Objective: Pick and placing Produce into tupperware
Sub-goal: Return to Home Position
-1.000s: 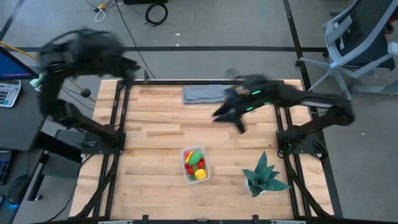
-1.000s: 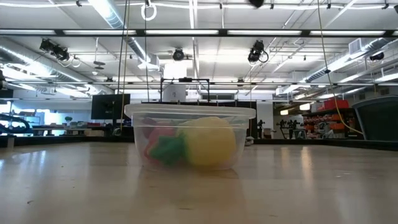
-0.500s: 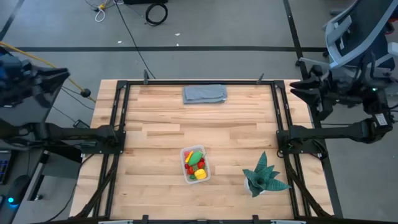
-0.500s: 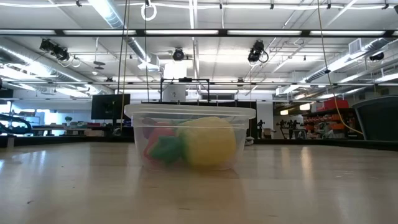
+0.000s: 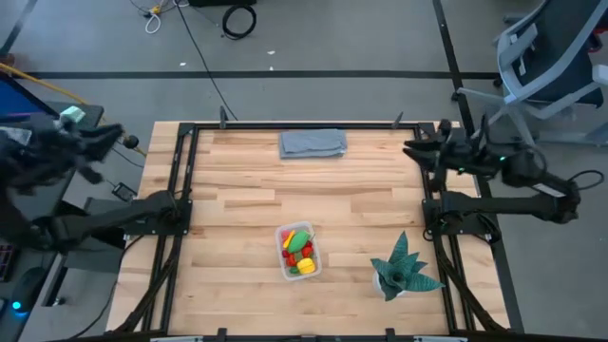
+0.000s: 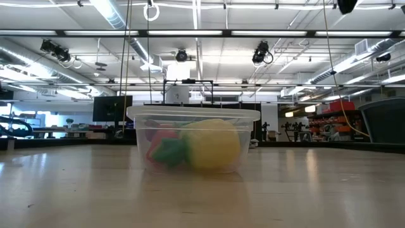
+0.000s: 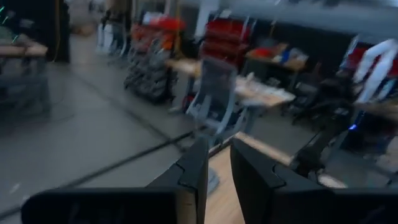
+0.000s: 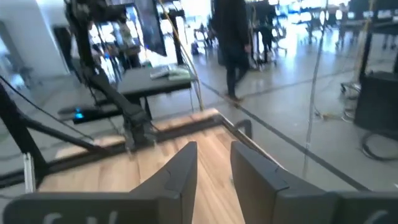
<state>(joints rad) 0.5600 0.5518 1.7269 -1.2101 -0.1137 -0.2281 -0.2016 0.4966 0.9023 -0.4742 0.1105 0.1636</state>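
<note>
Both arms are off the work area. Left gripper point(image 5: 110, 136) hangs past the table's point(image 5: 237, 204) left edge, over the floor by the far-left corner. Its fingers point(image 7: 193, 177) sit nearly together with just a thin slit between them, and we see nothing held

Right gripper point(image 5: 418, 150) is at the table's right edge near the far-right corner, pointing in over the frame rail. Its fingers point(image 8: 180, 180) are the same: a narrow slit, nothing gripped

Tupperware point(image 5: 281, 258) stands upright on the table, near-centre, a bit toward the near edge, well apart from both grippers. We see produce inside it: a green oblong point(image 5: 298, 238) at the far end, red strawberries point(image 5: 290, 256) in the middle, a yellow lemon point(image 5: 306, 267) at the near end. In the low view the lemon presses against the clear wall with a green piece beside it. We can't make out the cherries

Folded grey cloth point(image 5: 313, 143) lies at the far edge, and a green spiky potted plant point(image 5: 406, 266) sits just to the right of the tub
</note>
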